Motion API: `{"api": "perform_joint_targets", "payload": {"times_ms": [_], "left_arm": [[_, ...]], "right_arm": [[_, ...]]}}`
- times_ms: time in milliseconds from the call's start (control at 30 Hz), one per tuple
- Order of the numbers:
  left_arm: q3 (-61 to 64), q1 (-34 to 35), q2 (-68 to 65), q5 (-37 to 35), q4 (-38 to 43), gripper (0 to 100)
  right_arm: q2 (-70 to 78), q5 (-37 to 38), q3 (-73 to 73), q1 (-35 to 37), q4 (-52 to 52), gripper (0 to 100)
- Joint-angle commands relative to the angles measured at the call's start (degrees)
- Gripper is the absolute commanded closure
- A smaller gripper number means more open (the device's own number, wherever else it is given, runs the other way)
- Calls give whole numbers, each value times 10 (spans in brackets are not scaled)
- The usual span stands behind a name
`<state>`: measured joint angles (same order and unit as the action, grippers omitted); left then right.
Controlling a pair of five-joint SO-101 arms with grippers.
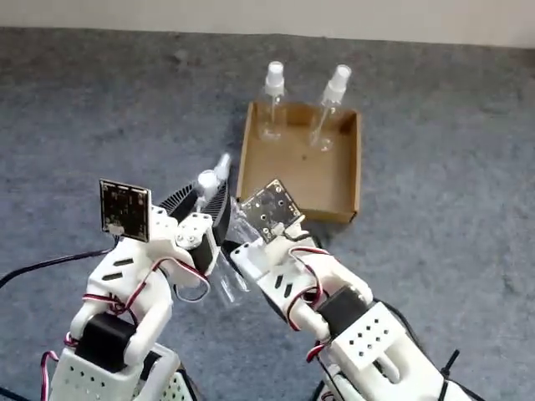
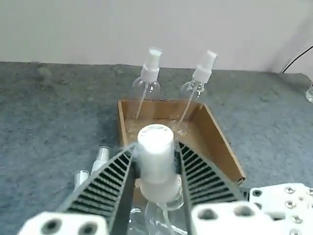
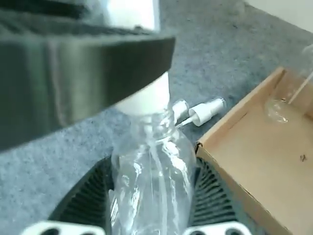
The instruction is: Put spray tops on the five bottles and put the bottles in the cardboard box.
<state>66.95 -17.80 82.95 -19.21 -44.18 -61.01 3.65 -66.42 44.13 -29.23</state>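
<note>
**Two hands, one bottle: spray top meets neck**

The left hand [image 2: 155, 155] is closed narrow on a white spray top [image 2: 155, 142], its ribbed jaws pressing either side of the cap. That top sits on the neck of a clear bottle [image 3: 150, 181]. The right hand [image 3: 152, 171] clamps the bottle's body lower down, so the two hands face each other along one line. The bottle's long axis runs from the right hand up to the left, neck uppermost and tipped toward the far edge of the desk [image 1: 435, 125]. By this reading, any seating or twisting has to follow that axis. Just beyond, toward the far edge and nearer the right arm, lies the cardboard box [image 1: 358, 167]. Two capped bottles [image 1: 272, 100] stand upright along its far wall. Two loose spray tops [image 2: 100, 157] lie on the desk beside the box, on its side toward the desk's left edge.
</note>
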Motion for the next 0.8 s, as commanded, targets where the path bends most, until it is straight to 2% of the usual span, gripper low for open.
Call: {"api": "perform_joint_targets", "payload": {"times_ms": [0,100,267,400,533,767], "left_arm": [[4,-15,-5,7,-4,996],[5,-16,-5,7,-4,996],[3,-58,-5,11,-4,996],[4,-62,-5,54,-4,996],[5,-63,-6,55,-4,996],[23,-64,-6,56,-4,993]], "right_arm": [[-19,-8,16,-12,30,995],[-19,-8,16,-12,30,995],[-19,-6,16,-13,30,995],[-19,-5,16,-13,30,995],[-19,-5,15,-15,30,995],[-46,-9,13,-69,29,995]]}}
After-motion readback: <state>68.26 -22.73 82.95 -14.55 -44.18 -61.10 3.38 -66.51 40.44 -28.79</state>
